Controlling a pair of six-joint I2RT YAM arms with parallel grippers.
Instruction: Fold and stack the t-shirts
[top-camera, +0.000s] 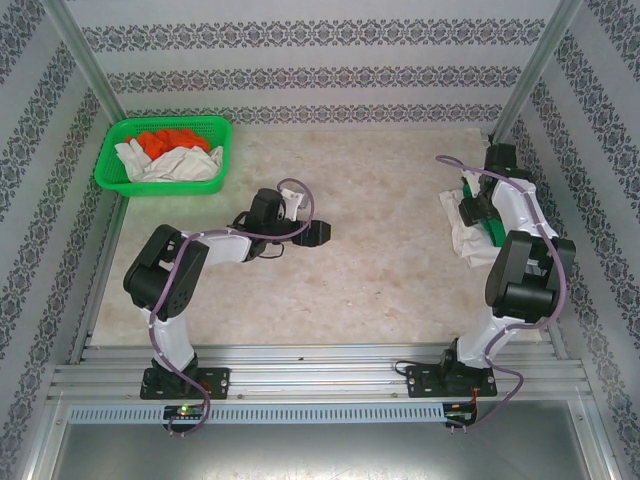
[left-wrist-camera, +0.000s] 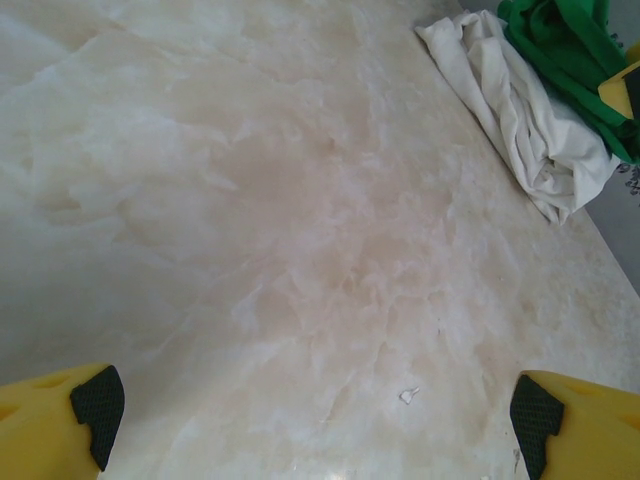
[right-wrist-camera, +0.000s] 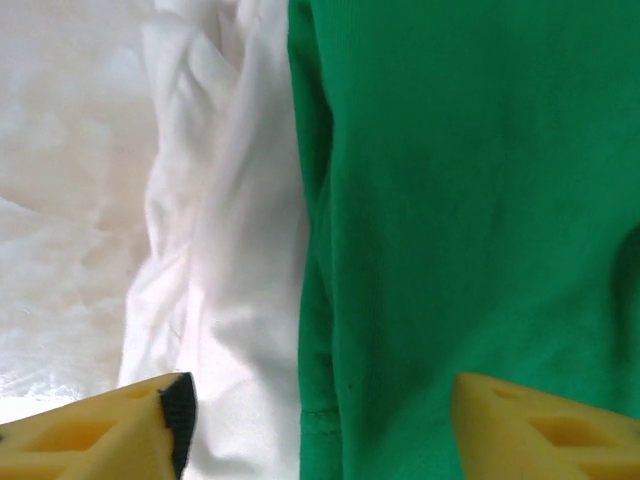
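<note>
At table's right edge, right claw (right-wrist-camera: 320, 395): jaws spread, nothing pinched btw the pads. It hangs close over two shirts and straddles the line where the green shirt (right-wrist-camera: 460, 200) meets the white shirt (right-wrist-camera: 220, 270). Green overlaps white along that line. Its surface is fairly smooth, w/ a stitched hem low down near the edge. White is creased and bunched, its left side resting on the bare table (right-wrist-camera: 60, 200). From above, the pair sits as one pile under the right arm, near the right wall, white sticking out on the near-left side.

Mid-table, left of centre, left claw (left-wrist-camera: 315, 405): jaws spread wide, pads bare, nothing held. Below it is bare marble-look top, w/ one small white speck (left-wrist-camera: 407, 396) near the right finger. The pile is well apart from this claw, off toward the far right in the left wrist view.

Far-left corner: basket (top-camera: 160, 187), green mesh, on the table. Inside are the orange shirt (top-camera: 165, 138) toward the back and off-white cloth (top-camera: 175, 165) in front, both crumpled, not folded. Count of off-white pieces: cannot tell.
</note>
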